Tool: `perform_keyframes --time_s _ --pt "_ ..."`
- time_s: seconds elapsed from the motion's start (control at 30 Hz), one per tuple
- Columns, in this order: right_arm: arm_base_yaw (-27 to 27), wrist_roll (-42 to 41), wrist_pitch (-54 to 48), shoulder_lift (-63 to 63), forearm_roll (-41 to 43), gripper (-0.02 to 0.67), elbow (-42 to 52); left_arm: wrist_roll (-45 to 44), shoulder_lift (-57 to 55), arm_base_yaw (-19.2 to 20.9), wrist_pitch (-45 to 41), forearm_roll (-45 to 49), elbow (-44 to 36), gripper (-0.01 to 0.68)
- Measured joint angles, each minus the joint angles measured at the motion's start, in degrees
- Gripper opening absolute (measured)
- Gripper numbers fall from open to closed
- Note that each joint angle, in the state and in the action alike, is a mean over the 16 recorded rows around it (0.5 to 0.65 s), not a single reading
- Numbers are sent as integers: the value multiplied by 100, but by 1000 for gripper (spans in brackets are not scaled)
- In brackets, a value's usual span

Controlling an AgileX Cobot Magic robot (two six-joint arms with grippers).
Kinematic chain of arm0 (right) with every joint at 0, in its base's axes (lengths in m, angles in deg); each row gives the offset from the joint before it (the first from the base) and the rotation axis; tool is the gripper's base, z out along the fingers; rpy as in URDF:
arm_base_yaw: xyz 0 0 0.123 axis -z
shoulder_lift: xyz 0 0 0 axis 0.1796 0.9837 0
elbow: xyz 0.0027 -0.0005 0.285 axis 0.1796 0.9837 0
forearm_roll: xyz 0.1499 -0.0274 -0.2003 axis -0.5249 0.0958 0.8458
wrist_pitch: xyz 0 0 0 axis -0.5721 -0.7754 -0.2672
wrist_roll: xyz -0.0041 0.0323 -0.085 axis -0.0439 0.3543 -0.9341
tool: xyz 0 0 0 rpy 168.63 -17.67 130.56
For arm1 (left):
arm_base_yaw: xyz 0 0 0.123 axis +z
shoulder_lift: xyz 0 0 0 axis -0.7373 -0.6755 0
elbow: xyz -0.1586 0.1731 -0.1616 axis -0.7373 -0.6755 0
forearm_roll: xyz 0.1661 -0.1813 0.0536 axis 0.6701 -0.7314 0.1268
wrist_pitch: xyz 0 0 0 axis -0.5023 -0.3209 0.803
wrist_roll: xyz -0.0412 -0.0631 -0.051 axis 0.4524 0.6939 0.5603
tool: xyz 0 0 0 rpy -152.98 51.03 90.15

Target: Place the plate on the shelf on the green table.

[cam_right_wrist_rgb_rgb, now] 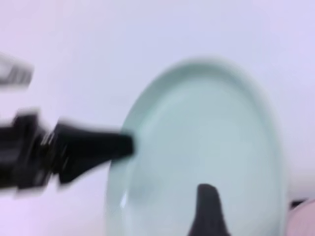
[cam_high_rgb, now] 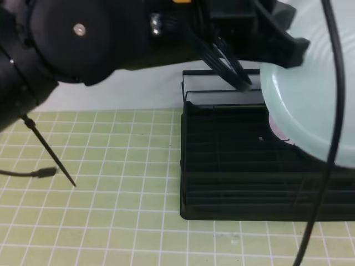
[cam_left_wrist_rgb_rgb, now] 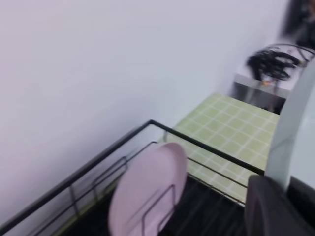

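Note:
The pale blue-green plate (cam_high_rgb: pixel 316 105) hangs tilted above the right part of the black wire shelf (cam_high_rgb: pixel 233 166), which stands on the green table (cam_high_rgb: pixel 111 210). My left gripper (cam_high_rgb: pixel 285 50) reaches across from the left and is shut on the plate's upper rim. The right wrist view shows the plate (cam_right_wrist_rgb_rgb: pixel 206 147) face-on, with the left gripper (cam_right_wrist_rgb_rgb: pixel 123 145) clamped on its left edge. Only one dark fingertip (cam_right_wrist_rgb_rgb: pixel 206 211) of my right gripper shows there, in front of the plate, apparently apart from it. In the left wrist view the plate's edge (cam_left_wrist_rgb_rgb: pixel 290 123) rises beside a black finger (cam_left_wrist_rgb_rgb: pixel 270 206).
A pale pink plate (cam_left_wrist_rgb_rgb: pixel 147 191) stands upright between the shelf's wire dividers. A thin black rod (cam_high_rgb: pixel 50 155) and a cable end (cam_high_rgb: pixel 41 173) lie over the tiles at the left. A black cable (cam_high_rgb: pixel 333 111) hangs down at the right. A white wall backs the table.

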Motion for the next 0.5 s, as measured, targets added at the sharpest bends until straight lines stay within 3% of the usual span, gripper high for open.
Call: perform_keyframes --time_s 0.13,0.23,0.33,0.5 --pt "0 31 319 149 -51 450 -9 -59 0 -235 93 -24 0 3" --pt "0 51 469 281 -78 473 -14 -118 0 -355 127 -88 0 3" --pt "0 53 546 412 -108 445 -17 -182 0 -448 162 -213 0 3" --pt "0 41 519 582 -237 330 -24 -382 0 -571 184 -548 0 3"
